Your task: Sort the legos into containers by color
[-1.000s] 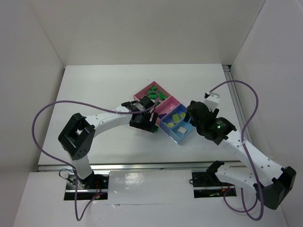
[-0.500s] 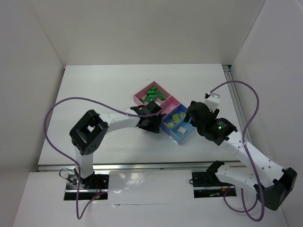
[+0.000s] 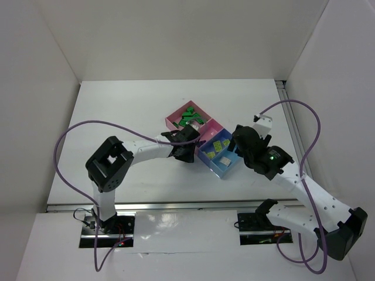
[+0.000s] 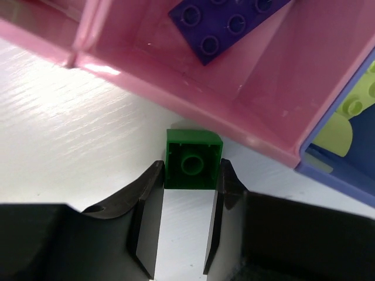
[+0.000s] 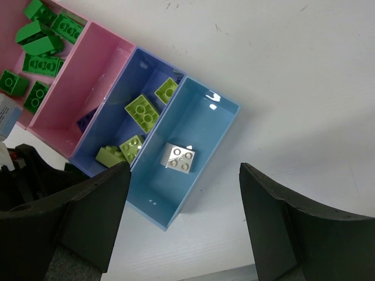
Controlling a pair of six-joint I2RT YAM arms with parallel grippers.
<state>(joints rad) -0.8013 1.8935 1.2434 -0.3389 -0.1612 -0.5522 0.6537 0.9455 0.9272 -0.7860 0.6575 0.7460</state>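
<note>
Light-blue bin (image 5: 197, 119), white brick (image 5: 177, 158) — studs up

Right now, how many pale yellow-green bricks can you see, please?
4, all in the periwinkle bin: one at its upper end, one mid-bin, two side by side lower down. A right gripper finger may hide more.

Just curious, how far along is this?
Done: green bricks in the end pink bin, purple brick in the next pink bin, yellow-green bricks in the periwinkle bin, white brick in the light blue bin. In hand: stray green brick in the left pincer. Left: binning it.
</note>
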